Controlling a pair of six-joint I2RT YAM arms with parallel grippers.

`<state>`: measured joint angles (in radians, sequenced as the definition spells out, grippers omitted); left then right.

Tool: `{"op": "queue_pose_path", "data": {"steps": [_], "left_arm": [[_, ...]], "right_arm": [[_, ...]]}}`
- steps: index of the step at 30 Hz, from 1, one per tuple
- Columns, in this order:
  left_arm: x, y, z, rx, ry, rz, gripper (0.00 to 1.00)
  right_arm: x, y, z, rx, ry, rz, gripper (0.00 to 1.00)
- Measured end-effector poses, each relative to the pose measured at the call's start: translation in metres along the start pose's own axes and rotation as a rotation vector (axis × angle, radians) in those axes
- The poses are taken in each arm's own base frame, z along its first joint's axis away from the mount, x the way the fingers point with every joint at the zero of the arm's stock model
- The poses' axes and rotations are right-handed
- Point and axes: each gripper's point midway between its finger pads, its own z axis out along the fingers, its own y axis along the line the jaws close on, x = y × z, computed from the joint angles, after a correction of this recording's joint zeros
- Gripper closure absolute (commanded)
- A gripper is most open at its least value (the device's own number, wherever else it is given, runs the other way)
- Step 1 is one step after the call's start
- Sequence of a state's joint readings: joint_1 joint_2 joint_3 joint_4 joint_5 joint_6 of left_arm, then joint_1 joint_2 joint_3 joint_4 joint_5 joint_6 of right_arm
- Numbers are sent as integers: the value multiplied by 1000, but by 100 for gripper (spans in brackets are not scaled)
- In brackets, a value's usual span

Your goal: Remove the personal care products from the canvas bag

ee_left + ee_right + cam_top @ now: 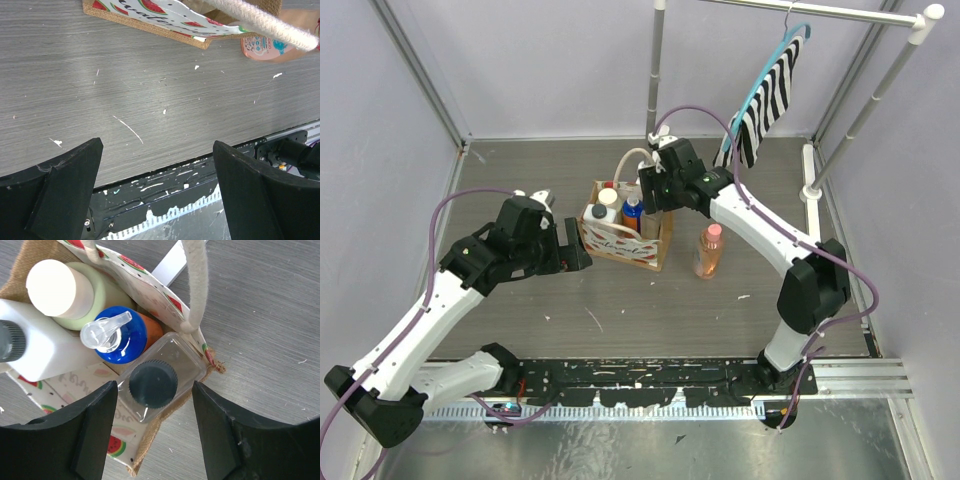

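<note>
The canvas bag stands upright mid-table, with cream handles and a watermelon-print panel. Inside it are a clear square bottle with a black cap, a blue-capped pump bottle, a pale green one with a cream cap and a white one with a black cap. An orange bottle with a pink cap stands on the table right of the bag. My right gripper is open above the black cap, one finger on each side. My left gripper is open and empty, beside the bag's left side.
A black-and-white striped cloth hangs on a blue hanger from a white rail at the back right. The rail's post base stands at the right edge. A black mounting rail runs along the near edge.
</note>
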<state>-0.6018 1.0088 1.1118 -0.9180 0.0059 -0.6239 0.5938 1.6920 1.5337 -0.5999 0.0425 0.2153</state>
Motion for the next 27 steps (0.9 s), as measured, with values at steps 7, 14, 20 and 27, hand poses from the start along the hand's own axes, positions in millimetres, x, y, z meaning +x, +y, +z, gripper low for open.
{"op": "queue_pose_path", "data": {"steps": [7,14,20,27], "left_arm": [[2,1,1,-3,5,0,1],[2,1,1,-3,5,0,1],[2,2,1,-4,6,0,1],[7,5,3,-13,19,1,1]], "right_arm": [[3,0,13,19,10,4,33],[-4,6,24,56,6,-6,22],[14,12,39,110,63,-42,20],[19,11,38,179,77,-75,59]]}}
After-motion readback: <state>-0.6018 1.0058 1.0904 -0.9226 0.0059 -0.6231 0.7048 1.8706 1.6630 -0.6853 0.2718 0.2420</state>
